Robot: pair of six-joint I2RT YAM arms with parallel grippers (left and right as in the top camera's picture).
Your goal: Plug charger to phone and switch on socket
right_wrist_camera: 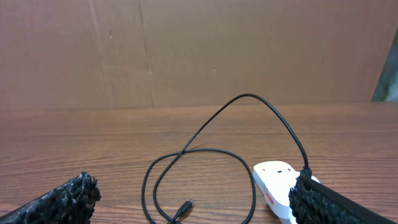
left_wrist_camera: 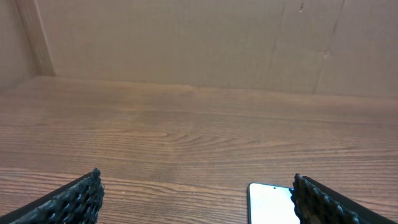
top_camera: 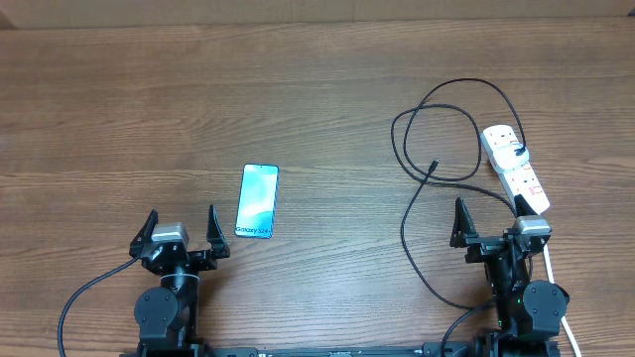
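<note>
Left jaws: spread wide, nothing held; the left gripper (top_camera: pixel 181 220) is parked well above the brown wood-grain table (top_camera: pixel 119 119).
Right jaws: likewise spread wide and empty; the right gripper (top_camera: pixel 489 212) is parked at the near edge.
Phone: the slim rectangular smartphone with a light blue-teal screen and dark edges (top_camera: pixel 257 201) lies flat, face up, at about 3 o'clock of the left gripper, just beside its right finger. No cable is attached to the phone.
Connector tip: the small black connector tip (top_camera: pixel 433 165) lies free on the table at about 11 o'clock of the right gripper, well apart from the phone.
Cable: the long thin black charger cable (top_camera: pixel 448 83) is spread in loose loops at 12 o'clock of the right gripper and runs to the power strip.
Power strip: the white elongated plastic power strip with small red switches (top_camera: pixel 516 169) lies at about 1 o'clock of the right gripper, with a black plug (top_camera: pixel 517 150) apparently seated in it.
Switch: its position cannot be told.
Done: nothing certain beyond the plug seemingly being in the strip.
Left: the tip is to be picked up, brought to the phone and inserted; the switch is then to be pressed.
</note>
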